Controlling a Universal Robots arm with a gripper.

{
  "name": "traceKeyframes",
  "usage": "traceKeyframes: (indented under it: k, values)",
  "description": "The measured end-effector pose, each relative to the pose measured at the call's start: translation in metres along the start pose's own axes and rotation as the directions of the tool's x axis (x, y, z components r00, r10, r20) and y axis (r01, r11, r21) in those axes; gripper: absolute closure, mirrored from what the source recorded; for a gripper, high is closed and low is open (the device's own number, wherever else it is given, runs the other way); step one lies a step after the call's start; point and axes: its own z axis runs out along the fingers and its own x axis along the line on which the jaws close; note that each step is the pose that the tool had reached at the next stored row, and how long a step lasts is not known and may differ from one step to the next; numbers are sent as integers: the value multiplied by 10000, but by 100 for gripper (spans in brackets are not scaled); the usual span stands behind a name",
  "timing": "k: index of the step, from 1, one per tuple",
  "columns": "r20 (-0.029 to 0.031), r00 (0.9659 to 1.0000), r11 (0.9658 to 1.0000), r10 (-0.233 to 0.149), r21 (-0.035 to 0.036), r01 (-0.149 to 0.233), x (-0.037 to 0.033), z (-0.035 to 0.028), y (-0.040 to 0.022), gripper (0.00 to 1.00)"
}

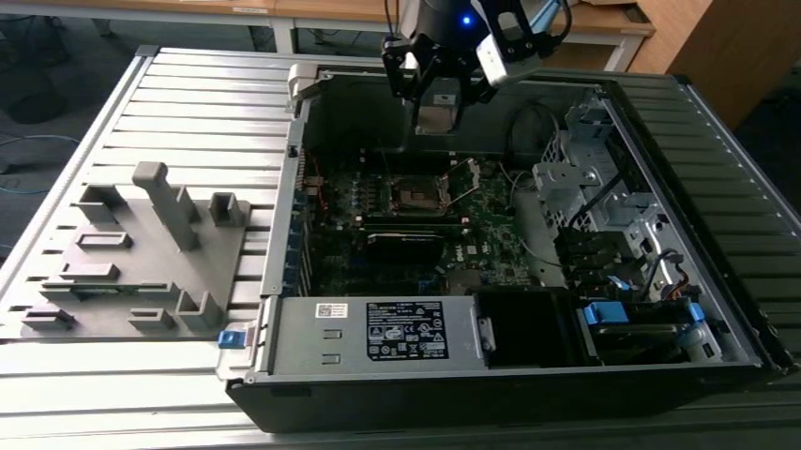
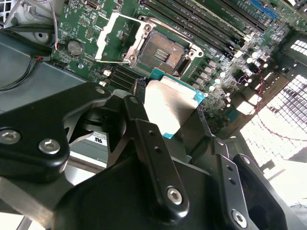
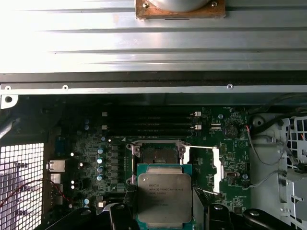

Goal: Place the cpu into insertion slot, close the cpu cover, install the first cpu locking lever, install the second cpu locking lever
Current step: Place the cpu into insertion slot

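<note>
Cpu [image 3: 164, 196] was pinched by its edges in my gripper [image 1: 436, 98], held above the empty insertion slot [image 3: 156, 154] with the cpu cover [image 3: 216, 167] swung open, so I judged placing underway, needing square alignment before lowering.

1. A ribbed grey metal desk [image 1: 188, 103] spreads out below the pincer [image 1: 441, 101] and to either side of it.
2. Beyond the pincer stand pale wooden tables [image 1: 325, 9] and a brown wooden cabinet [image 1: 716, 52].
3. Dark floor [image 1: 69, 66] lies far off to the exterior view's left.
</note>
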Motion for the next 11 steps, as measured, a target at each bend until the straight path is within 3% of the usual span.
traceKeyframes:
  k: [11]
  values:
    - [0, 10000, 10000, 0, -5, 0, -1, 68, -6, 46]
